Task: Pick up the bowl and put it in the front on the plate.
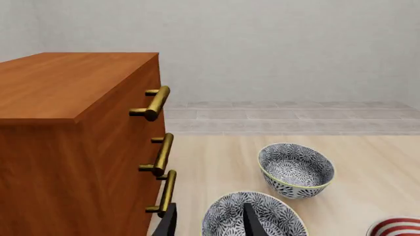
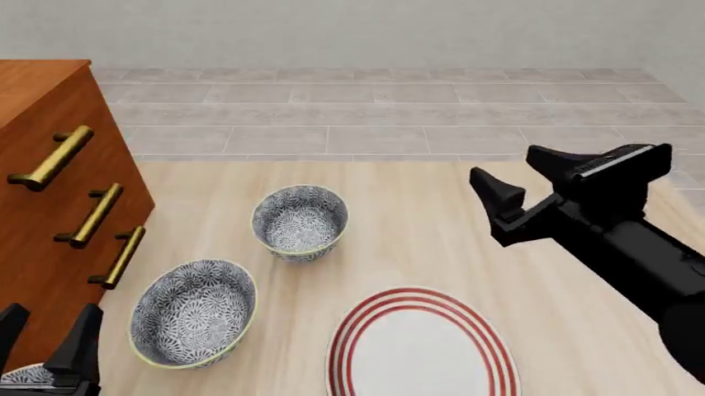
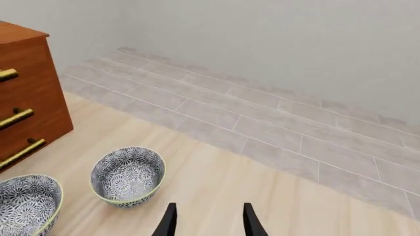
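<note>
Front bowl [image 2: 193, 312], lower left of front view: ceramic, stiff, likely slippery, fragile; grip at rim. Left gripper [image 1: 208, 222] fingers apart beside it. Right gripper [image 2: 537, 178] apart, empty. Plate [image 2: 422, 345] lower centre.

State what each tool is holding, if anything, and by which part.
Nothing is held. The right tool is open in the air above the table. The left tool is open too, nothing between its fingers, near a bowl.

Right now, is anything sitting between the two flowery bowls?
No. The front view shows only bare wooden table between the near bowl and the far bowl; they stand apart.
</note>
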Controlling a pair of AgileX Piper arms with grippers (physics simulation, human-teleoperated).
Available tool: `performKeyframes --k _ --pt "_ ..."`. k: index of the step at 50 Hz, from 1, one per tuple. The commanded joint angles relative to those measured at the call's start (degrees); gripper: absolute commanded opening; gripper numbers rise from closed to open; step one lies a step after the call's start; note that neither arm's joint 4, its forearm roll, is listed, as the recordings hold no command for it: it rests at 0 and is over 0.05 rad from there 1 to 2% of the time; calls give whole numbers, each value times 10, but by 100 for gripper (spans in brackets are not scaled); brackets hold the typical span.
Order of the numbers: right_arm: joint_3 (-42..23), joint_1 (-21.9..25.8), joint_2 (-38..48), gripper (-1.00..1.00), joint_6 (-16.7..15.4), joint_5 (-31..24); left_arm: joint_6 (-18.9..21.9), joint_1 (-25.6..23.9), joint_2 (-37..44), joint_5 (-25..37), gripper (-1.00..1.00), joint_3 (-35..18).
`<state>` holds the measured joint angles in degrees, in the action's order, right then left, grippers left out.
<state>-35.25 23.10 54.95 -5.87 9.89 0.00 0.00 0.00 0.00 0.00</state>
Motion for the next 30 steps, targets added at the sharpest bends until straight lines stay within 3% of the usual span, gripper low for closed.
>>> performKeyframes --k 1,2,4,10,12,16,18,22,24,30 --pt "-67 34 80 100 7 -22 0 0 0 0 100 0" --pt "-75 39 86 100 15 -26 0 0 0 0 100 0" --pt "-89 41 103 100 -2 -28 0 0 0 0 100 0" --pt "-134 55 148 100 -10 -45 0 0 0 0 100 0" --pt "-148 58 157 100 14 -52 0 0 0 0 100 0" --pt "-170 64 181 100 -4 -60 0 0 0 0 100 0" --pt "-187 69 196 100 10 -70 0 0 0 0 100 0" --pt "-209 82 218 100 8 -81 0 0 0 0 100 0" --pt "-222 92 226 100 32 -89 0 0 0 0 100 0" --pt "-252 101 265 100 31 -106 0 0 0 0 100 0"
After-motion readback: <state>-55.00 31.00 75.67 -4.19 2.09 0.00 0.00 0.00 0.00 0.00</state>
